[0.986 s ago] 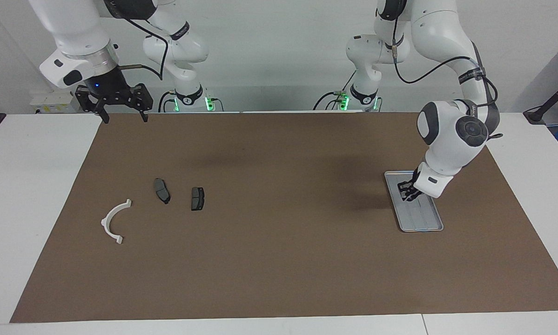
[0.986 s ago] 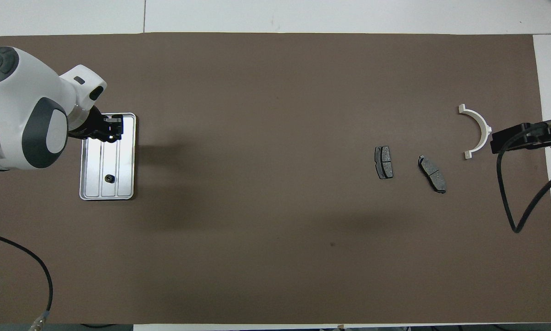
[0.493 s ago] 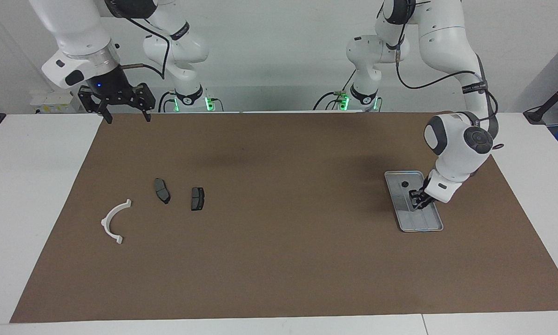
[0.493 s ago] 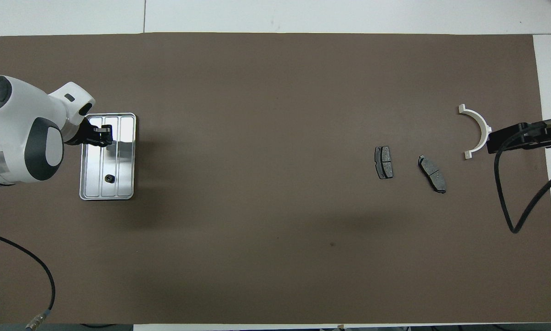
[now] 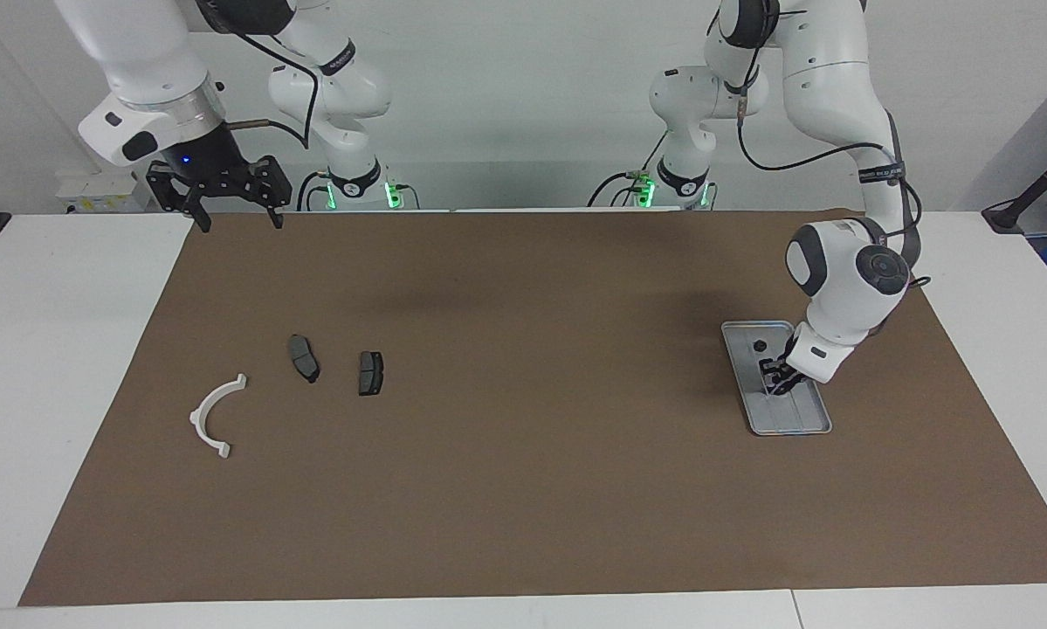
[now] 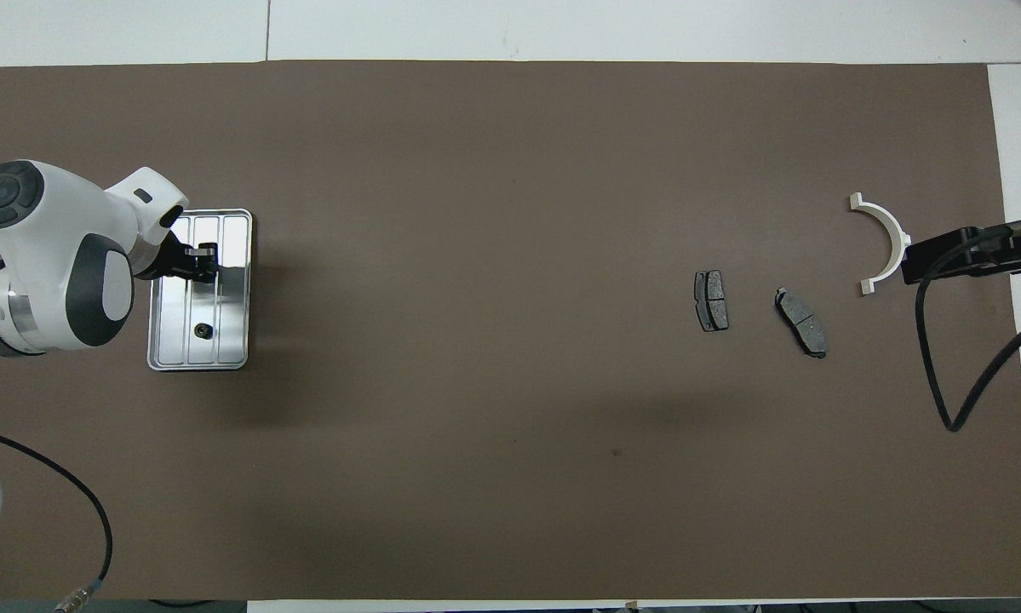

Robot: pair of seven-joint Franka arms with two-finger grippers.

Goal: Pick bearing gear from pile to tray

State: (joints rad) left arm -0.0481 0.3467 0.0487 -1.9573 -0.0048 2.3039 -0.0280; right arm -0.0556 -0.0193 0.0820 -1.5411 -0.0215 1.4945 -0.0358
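Note:
The silver tray (image 5: 808,421) lies at the left arm's end of the brown mat and also shows in the overhead view (image 6: 234,344). A tiny black round piece (image 5: 760,346) lies in the tray's end nearer the robots, seen too in the overhead view (image 6: 204,330). My left gripper (image 5: 776,382) hangs low over the tray's middle (image 6: 203,260); I cannot tell whether it holds anything. The pile is at the right arm's end: a white half-ring bracket (image 5: 215,414) (image 6: 886,240) and two dark grey pads (image 5: 304,357) (image 5: 370,372). My right gripper (image 5: 233,217) waits open, high over the mat's edge.
The brown mat (image 5: 523,489) covers most of the white table. The right arm's black cable (image 6: 936,358) hangs over the mat's edge beside the bracket. The pads also show in the overhead view (image 6: 711,300) (image 6: 801,322).
My left gripper has come down lower over the tray and shifted a little along it, uncovering the black piece in the facing view. The right gripper has hardly moved.

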